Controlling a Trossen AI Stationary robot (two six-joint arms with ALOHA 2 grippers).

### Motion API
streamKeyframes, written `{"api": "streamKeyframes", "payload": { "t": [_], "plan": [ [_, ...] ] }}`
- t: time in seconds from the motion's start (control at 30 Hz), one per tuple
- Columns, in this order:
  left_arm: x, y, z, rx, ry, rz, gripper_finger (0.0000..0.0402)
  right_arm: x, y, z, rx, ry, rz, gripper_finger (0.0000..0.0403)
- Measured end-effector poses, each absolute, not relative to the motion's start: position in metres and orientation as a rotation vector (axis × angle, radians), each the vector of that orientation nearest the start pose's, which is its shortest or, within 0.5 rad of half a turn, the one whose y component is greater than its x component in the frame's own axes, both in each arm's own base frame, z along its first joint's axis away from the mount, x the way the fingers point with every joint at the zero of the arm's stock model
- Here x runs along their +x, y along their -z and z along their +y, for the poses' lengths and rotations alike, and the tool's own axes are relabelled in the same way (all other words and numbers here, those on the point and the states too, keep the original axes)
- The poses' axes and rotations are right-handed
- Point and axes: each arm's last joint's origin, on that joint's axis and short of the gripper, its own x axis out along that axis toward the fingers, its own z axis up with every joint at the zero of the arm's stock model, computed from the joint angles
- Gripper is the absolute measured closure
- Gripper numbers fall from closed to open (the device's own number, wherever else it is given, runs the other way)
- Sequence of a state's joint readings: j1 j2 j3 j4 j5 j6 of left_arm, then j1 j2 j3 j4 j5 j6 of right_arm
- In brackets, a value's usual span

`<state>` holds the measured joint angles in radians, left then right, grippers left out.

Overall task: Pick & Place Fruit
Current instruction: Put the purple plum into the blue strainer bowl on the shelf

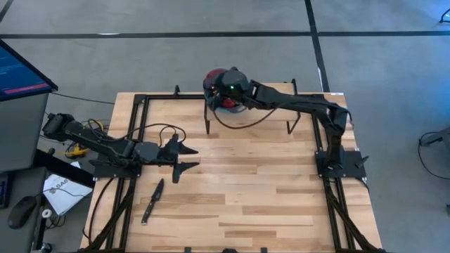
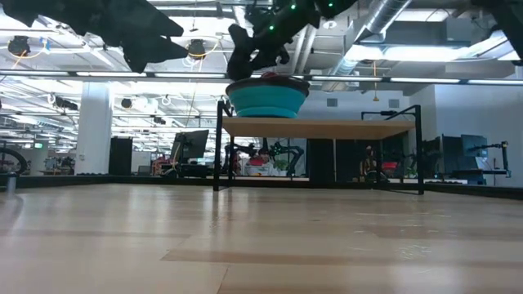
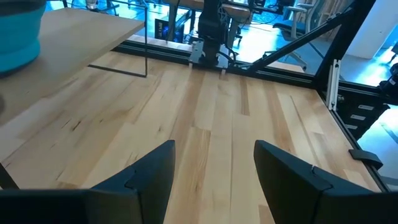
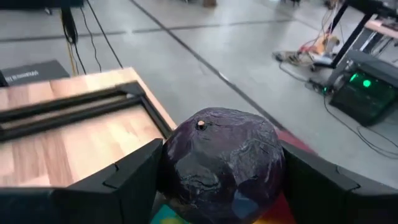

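Observation:
A dark purple fruit (image 4: 221, 165) with a small stem spot on top sits between the fingers of my right gripper (image 4: 221, 177), which is shut on it above the teal bowl (image 2: 267, 100). The bowl stands on a raised wooden shelf (image 2: 315, 126) at the table's far edge, and red fruit (image 1: 226, 104) shows in it under the gripper (image 1: 225, 88). My left gripper (image 1: 188, 159) hovers over the table's left part, open, with nothing between its fingers (image 3: 149, 180). My right gripper pinches the purple fruit by its two opposite sides (image 4: 177, 168) between its two fingers (image 4: 134, 177), coming from the table's right and slanting a little downward. The fruit is lifted clear, over the bowl and the coloured pieces below it.
A dark knife (image 1: 152, 200) lies on the table near the left front. The shelf's black legs (image 1: 208, 126) stand on the far half of the table. Bare wood lies between the two arms (image 1: 253, 183). A monitor (image 1: 21, 70) stands off the table's left.

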<state>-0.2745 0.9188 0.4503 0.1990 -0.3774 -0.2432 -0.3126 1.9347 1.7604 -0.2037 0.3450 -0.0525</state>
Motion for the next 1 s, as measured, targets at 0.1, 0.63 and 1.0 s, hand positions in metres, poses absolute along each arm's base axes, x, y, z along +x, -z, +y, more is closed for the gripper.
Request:
{"api": "streamKeyframes", "payload": {
  "t": [0.1, 0.63, 1.0],
  "plan": [
    [0.1923, -0.2311, -0.0431, -0.156, -0.132, 0.241, 0.0189, 0.4278, -0.3301, -0.1518, -0.055, 0.644, 0.429, 0.0121],
    [0.1924, -0.2314, -0.0432, -0.157, -0.132, 0.237, 0.0189, 0.4258, -0.3262, -0.1490, -0.057, 0.636, 0.487, 0.0098],
    [0.1924, -0.2315, -0.0431, -0.158, -0.132, 0.237, 0.0189, 0.4247, -0.3257, -0.1508, -0.034, 0.643, 0.488, 0.0063]
  ]
}}
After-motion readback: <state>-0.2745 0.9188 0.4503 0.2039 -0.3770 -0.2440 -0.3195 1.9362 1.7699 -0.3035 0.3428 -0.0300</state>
